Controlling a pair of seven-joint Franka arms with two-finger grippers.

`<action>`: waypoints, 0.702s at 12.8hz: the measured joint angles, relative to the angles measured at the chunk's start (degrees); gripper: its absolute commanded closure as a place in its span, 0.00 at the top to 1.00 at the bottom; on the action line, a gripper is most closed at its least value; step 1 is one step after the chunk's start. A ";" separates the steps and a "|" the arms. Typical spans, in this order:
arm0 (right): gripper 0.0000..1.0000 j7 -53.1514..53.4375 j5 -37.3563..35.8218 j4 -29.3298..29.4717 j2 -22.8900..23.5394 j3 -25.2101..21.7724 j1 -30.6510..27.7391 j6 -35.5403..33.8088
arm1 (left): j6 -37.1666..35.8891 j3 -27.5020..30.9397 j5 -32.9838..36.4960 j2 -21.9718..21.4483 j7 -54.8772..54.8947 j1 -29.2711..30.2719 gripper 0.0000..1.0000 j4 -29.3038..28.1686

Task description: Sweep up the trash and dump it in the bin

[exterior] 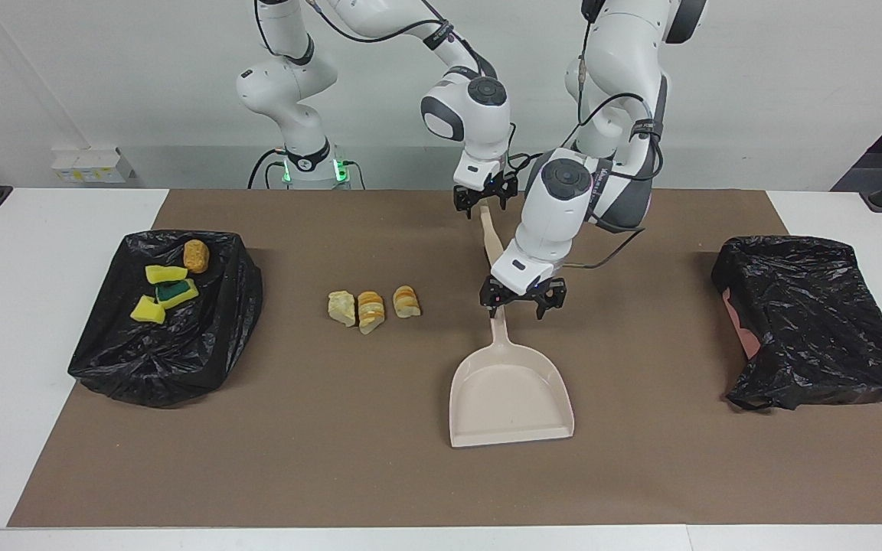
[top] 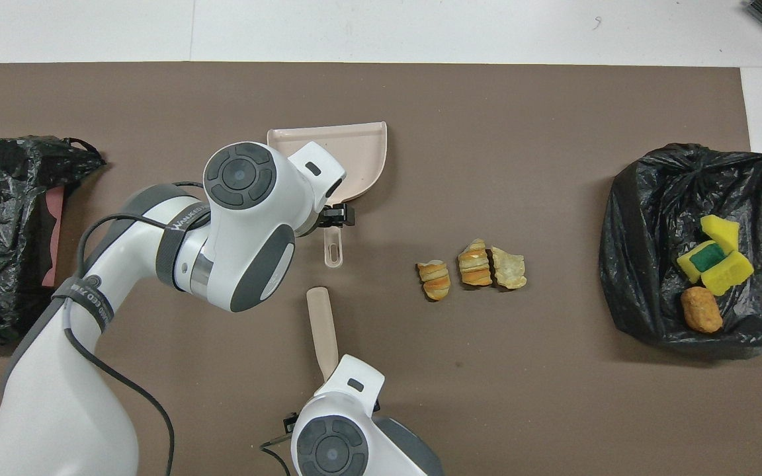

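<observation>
3 bread chunks [exterior: 374,308] lie on the mat toward the right arm's end, well apart from the left gripper [exterior: 523,298], open-fingered over the dustpan [exterior: 508,394] handle. Right gripper [exterior: 485,197] hangs over the brush [exterior: 491,237]; I cannot tell its grip.

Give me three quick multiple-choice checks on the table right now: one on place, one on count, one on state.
1. The three bread-like chunks lie:
A) on the mat, between the dustpan and the bin at the right arm's end
B) in the dustpan
C) in that bin

2. How many pieces lie in that bin?
A) two
B) four
C) seven

3. The dustpan is:
A) tipped over the bin
B) loaded with chunks
C) flat on the mat, empty

Answers:
1 A, they sit in a row on bare mat.
2 B, three sponge pieces and one brown lump.
3 C, its tray shows bare and rests on the mat.
</observation>
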 measured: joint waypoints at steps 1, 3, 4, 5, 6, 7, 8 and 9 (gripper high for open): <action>0.36 -0.09 0.00 0.00 0.04 -0.05 0.00 0.03 | 0.65 -0.02 0.00 0.92 -1.08 -0.50 0.81 0.00; 0.00 -0.74 0.00 0.00 0.06 -0.10 0.00 0.04 | 1.28 -0.02 0.01 2.21 -3.56 -1.35 0.30 0.01; 0.00 -1.40 0.00 0.00 0.06 -0.13 -0.01 0.04 | 1.30 -0.01 0.01 2.35 -4.87 -1.53 0.07 0.02; 0.00 -1.58 0.00 -0.01 0.10 -0.19 -0.07 0.05 | 1.30 -0.01 0.02 2.37 -5.56 -1.64 0.00 0.01; 0.00 -1.78 0.00 0.04 0.23 -0.27 -0.18 0.04 | 1.28 -0.01 0.02 2.43 -5.73 -1.69 0.00 -0.01; 0.00 -1.80 0.00 0.10 0.31 -0.31 -0.40 0.04 | 1.23 -0.01 0.04 2.50 -5.76 -1.72 0.00 -0.02; 0.00 -1.80 0.00 0.25 0.33 -0.31 -0.55 -0.01 | 1.03 0.05 0.20 2.50 -5.86 -1.73 0.00 0.06; 0.00 -1.80 0.00 0.44 0.34 -0.33 -0.58 -0.15 | 0.44 0.13 0.72 2.49 -5.86 -1.72 0.00 0.25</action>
